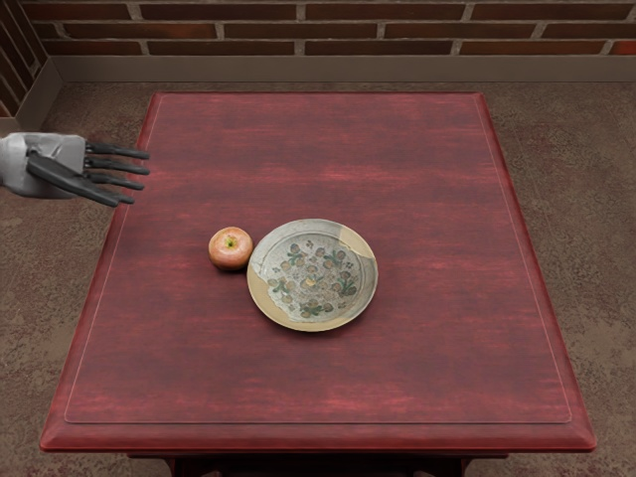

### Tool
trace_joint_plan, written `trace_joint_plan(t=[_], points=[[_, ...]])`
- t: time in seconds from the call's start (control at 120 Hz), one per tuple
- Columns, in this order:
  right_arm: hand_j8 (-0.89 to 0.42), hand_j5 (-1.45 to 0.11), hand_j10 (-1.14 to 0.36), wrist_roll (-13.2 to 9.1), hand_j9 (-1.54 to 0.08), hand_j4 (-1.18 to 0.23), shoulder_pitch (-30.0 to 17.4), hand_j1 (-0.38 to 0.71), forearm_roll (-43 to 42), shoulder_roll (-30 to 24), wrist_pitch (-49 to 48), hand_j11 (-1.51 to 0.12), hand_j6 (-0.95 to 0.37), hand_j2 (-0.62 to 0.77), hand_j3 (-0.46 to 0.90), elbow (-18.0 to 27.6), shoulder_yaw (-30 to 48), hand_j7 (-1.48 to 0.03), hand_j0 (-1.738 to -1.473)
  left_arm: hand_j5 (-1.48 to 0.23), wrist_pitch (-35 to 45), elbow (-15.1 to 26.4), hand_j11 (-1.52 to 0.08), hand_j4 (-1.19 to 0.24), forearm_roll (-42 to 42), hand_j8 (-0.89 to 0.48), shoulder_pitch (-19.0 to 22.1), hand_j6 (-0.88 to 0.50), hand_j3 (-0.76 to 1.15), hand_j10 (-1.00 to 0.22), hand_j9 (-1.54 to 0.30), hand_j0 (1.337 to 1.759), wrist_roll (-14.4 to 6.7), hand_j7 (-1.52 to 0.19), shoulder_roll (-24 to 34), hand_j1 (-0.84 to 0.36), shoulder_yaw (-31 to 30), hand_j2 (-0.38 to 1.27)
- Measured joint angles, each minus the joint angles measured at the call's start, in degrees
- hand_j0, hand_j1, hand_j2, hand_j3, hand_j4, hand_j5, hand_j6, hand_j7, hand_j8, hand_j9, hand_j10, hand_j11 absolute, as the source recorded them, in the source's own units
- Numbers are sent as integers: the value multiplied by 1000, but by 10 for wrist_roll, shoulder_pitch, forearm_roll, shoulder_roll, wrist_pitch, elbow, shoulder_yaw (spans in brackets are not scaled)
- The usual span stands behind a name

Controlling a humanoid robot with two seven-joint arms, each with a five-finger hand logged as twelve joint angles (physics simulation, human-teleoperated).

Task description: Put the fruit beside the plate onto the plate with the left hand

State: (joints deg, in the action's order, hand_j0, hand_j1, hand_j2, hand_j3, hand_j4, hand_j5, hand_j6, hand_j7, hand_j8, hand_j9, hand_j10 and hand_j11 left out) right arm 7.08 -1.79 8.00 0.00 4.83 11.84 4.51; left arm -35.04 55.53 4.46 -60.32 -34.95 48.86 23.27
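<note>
A small red and yellow apple [231, 248] sits on the table right beside the left rim of a round patterned plate [365, 268], which lies near the table's middle. My left hand [111, 171] enters from the picture's left edge and hovers at the table's left border, well up and to the left of the apple. Its dark fingers [121, 152] are stretched out straight toward the right and hold nothing. The plate has nothing on it.
The dark red wooden table [318, 149] fills most of the view, with a brick wall [328, 25] behind it and a rough brown floor around it.
</note>
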Motion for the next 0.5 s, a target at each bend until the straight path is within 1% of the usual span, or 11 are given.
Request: trace_joint_plan(t=[0.075, 0.158, 0.325, 0.392, 0.458, 0.5], points=[[-35, -45, -35, 0, -45, -35, 0, -307, 0, 0, 0, -45, -35, -7, 0, 0, 0, -45, -1658, -321, 0, 5, -321, -245, -7, -245, -7, -245, 0, -245, -321, 1658, 0, -321, -1, 53, 0, 49], [-35, -45, -35, 0, -45, -35, 0, -307, 0, 0, 0, -45, -35, -7, 0, -1, 0, -45, -1658, -321, 0, 15, -321, -245, -25, -245, -28, -245, 0, -245, -321, 1658, 0, -321, 4, 53, 0, 49], [-35, -45, -35, 0, -45, -35, 0, -307, 0, 0, 0, -45, -35, -7, 0, -1, 0, -45, -1658, -321, 0, 95, -321, -247, -177, -246, -51, -246, 0, -247, -321, 1658, 0, -321, 29, 53, 2, 49], [-35, -45, -35, 0, -45, -35, 1, -307, 0, 0, 0, -45, -35, -7, 0, -1, 0, -45, -1658, -322, 0, 113, -322, -248, -241, -247, -54, -247, 0, -247, -322, 1658, 0, -322, 30, 53, 2, 49], [-35, -45, -35, 1, -45, -35, 1, -307, 0, 0, 0, -45, -35, -7, 0, -1, 0, -45, -1658, -322, 0, 125, -322, -248, -286, -248, -67, -248, 0, -248, -322, 1658, 0, -322, 32, 53, 1, 50], [-35, -45, -35, 1, -45, -35, 1, -307, 0, 0, 0, -45, -35, -7, 0, -2, 0, -45, -1658, -322, 0, 140, -322, -249, -313, -249, -75, -249, 0, -248, -322, 1658, 0, -322, 33, 53, 1, 50]])
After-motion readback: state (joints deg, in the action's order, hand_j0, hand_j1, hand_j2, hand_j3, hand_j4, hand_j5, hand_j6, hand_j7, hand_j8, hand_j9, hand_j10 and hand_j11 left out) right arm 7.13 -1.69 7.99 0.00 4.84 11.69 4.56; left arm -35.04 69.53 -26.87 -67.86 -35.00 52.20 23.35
